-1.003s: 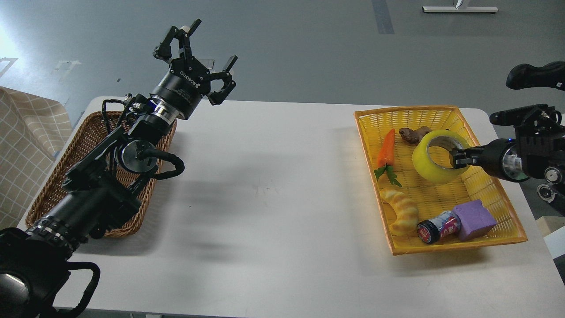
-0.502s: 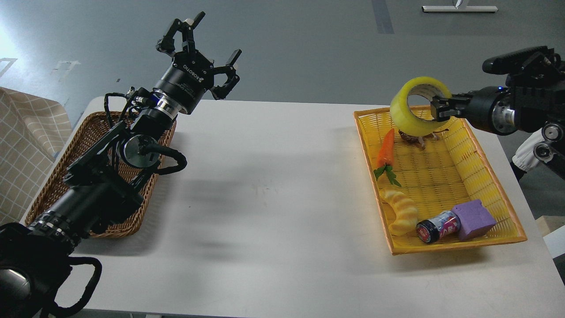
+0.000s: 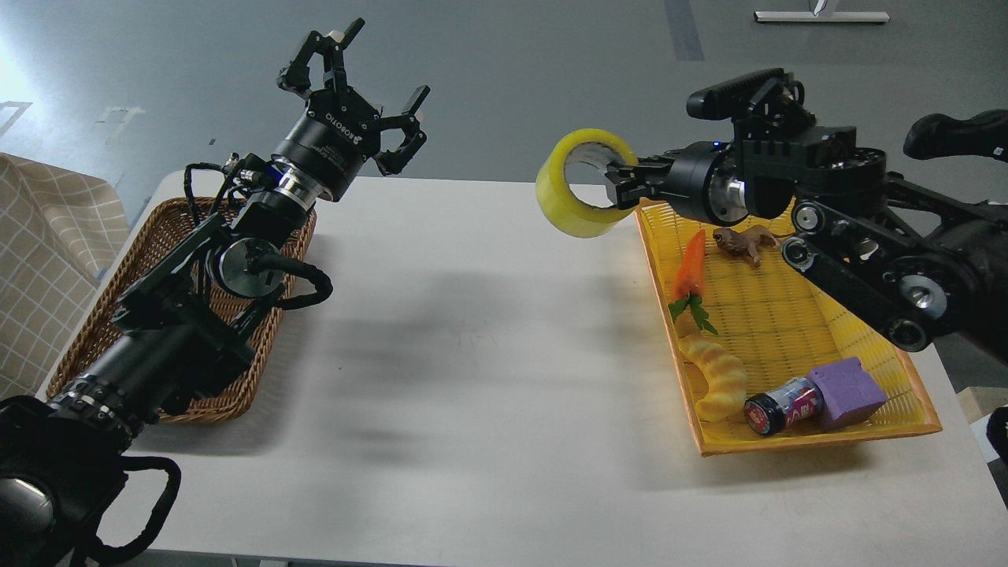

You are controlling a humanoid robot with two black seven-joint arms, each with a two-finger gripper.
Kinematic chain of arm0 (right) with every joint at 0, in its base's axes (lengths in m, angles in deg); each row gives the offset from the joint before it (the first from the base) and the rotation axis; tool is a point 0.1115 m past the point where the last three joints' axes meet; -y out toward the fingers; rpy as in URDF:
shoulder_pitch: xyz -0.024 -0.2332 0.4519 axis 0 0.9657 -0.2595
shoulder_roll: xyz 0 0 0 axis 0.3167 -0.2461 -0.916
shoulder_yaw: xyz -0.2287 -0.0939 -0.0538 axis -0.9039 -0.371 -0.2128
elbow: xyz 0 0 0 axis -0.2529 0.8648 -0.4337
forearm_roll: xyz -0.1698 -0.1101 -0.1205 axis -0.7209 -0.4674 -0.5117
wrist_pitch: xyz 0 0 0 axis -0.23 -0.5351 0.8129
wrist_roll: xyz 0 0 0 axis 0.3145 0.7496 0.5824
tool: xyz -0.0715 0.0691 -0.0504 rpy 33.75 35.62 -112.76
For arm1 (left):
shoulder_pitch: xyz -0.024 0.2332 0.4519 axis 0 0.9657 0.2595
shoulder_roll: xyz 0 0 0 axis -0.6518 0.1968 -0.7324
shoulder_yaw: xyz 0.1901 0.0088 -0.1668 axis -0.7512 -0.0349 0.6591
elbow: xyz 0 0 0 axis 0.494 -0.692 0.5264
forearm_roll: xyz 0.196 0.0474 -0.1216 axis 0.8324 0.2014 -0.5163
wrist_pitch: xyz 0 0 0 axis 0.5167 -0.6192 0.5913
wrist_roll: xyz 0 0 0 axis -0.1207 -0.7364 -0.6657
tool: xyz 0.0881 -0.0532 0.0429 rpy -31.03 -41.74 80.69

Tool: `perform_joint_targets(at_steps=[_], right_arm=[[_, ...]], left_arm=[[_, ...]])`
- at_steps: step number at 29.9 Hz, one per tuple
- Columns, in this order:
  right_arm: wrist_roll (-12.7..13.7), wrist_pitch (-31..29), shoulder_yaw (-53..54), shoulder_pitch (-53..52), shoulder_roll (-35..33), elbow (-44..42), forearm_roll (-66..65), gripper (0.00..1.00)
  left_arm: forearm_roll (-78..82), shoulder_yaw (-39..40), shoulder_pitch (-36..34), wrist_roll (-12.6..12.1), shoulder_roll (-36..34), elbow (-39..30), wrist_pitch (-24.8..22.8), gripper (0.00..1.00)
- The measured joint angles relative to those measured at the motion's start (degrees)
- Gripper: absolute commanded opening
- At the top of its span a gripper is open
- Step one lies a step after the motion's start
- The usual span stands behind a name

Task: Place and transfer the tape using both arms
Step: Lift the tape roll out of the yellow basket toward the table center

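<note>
The tape (image 3: 573, 201), a translucent yellow roll with a grey-white core, hangs in the air above the table's far side, just left of the yellow basket (image 3: 882, 354). My right gripper (image 3: 617, 177) is shut on its rim, with one finger inside the core. My left gripper (image 3: 358, 79) is open and empty, fingers spread, raised above the far end of the brown wicker basket (image 3: 87, 331). The two grippers are well apart.
The yellow basket holds a toy carrot (image 3: 689, 268), a brown figure (image 3: 740, 240), a ridged bread toy (image 3: 715, 376), a small can (image 3: 780, 405) and a purple block (image 3: 846, 391). A white table (image 3: 472, 378) lies between the baskets. A checked cloth (image 3: 47, 252) is at left.
My right gripper has lifted the tape out of the yellow basket and carried it up and left, past the basket's left rim. My left gripper has risen slightly and stayed open.
</note>
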Motion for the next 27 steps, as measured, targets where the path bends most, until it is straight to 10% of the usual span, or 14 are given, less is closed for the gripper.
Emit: perform_joint_targets(at_steps=[27], right_arm=[[-0.02,0.00,-13.27,0.85,15.81,-12.04,-0.23,0.18]], left_arm=[[0.00,0.00,0.06,0.03,-0.52,0.01,0.00,0.98]])
